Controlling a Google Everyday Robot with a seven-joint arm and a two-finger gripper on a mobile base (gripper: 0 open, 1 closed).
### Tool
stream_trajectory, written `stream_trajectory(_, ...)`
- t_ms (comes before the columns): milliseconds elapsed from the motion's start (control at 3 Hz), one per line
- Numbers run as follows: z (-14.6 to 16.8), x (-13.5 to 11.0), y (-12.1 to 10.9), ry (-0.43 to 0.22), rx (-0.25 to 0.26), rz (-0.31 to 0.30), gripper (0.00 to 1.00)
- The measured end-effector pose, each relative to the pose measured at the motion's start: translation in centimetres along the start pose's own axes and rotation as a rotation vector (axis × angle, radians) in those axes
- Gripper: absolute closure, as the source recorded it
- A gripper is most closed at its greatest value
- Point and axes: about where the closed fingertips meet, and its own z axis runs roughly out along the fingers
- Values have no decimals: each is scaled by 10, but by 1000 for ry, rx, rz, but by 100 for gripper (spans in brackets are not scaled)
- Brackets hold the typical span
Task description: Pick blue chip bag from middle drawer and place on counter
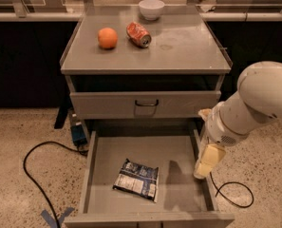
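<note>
Move gripper (209,161), poised over right wall of middle drawer (89,175), aperture not discernible, inward onto flat-lying blue chip bag (136,179) for lift to counter (188,46).

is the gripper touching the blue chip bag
Apart. The camera view shows the gripper at the right wall of the drawer, bare floor between it and the chip bag.

The gripper (204,163) hangs at the right wall of the middle drawer (178,194). Bare floor rings the blue chip bag (136,180). The right-front corner of the table (188,51) lies free.
</note>
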Motion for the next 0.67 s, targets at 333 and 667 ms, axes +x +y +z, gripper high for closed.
stream_trajectory(333,42,-2,-3,-57,-23,-12,0)
stream_trajectory(667,97,-1,-4,-111,-53,5,0)
